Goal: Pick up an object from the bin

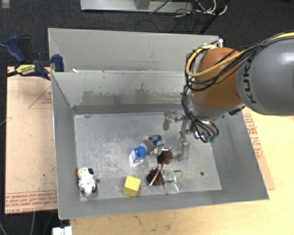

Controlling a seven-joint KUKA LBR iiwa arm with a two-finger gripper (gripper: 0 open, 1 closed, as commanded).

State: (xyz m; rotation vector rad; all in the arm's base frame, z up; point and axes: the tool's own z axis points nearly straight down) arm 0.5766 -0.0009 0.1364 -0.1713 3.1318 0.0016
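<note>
My gripper [175, 141] hangs over the middle right of the bin floor, its two grey fingers [184, 148] apart and nothing between them. The lower finger ends just right of a pair of sunglasses with brown lenses [159, 167], which lies tilted below the gripper. Left of the gripper lies a small blue and grey thing [155, 140]. Beside that lies a small clear bottle with a blue cap [138, 154].
A yellow cube [132, 186] sits near the front wall. A white and black toy animal [87, 180] lies in the front left corner. A bit of clear plastic [173, 179] rests by the sunglasses. The arm's orange cover and cables overhang the right side.
</note>
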